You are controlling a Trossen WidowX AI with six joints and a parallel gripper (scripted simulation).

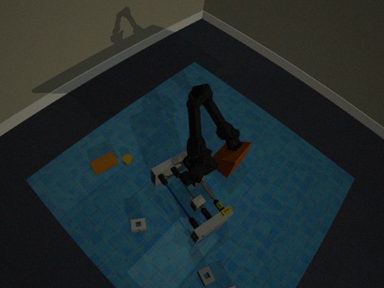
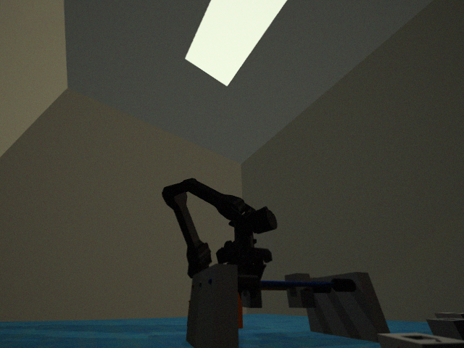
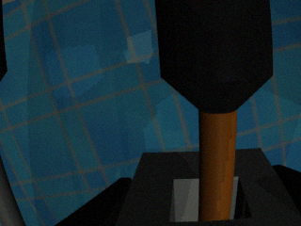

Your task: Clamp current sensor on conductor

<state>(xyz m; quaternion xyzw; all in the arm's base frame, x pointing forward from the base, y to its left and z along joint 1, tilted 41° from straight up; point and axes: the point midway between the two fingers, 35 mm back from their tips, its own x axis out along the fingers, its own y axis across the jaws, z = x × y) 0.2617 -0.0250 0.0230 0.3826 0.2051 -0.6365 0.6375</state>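
Note:
Three conductors run between two grey terminal blocks [image 1: 162, 171] [image 1: 210, 227]. The orange conductor [image 1: 207, 192] [image 3: 217, 157] ends beside the yellow LOAD marker [image 1: 225, 210]. My gripper [image 1: 191, 179] [image 2: 249, 285] is low over the far end of the orange conductor and is shut on the split-core sensor [image 3: 157, 214]. In the wrist view the sensor is a dark body round a pale window, and the orange conductor passes through that window. The conductor's black end sleeve [image 3: 213, 32] lies beyond it. The sensor's arrow and latch are hidden.
A white sensor-like block [image 1: 197, 203] sits on the middle conductor, beside the blue conductor [image 1: 179, 201] [image 2: 292, 284]. Two white square frames [image 1: 138, 225] [image 1: 206, 275] lie on the blue mat [image 1: 279, 186]. An orange wedge [image 1: 231, 158], an orange plate [image 1: 104, 162] and a yellow cylinder [image 1: 126, 159] lie further back.

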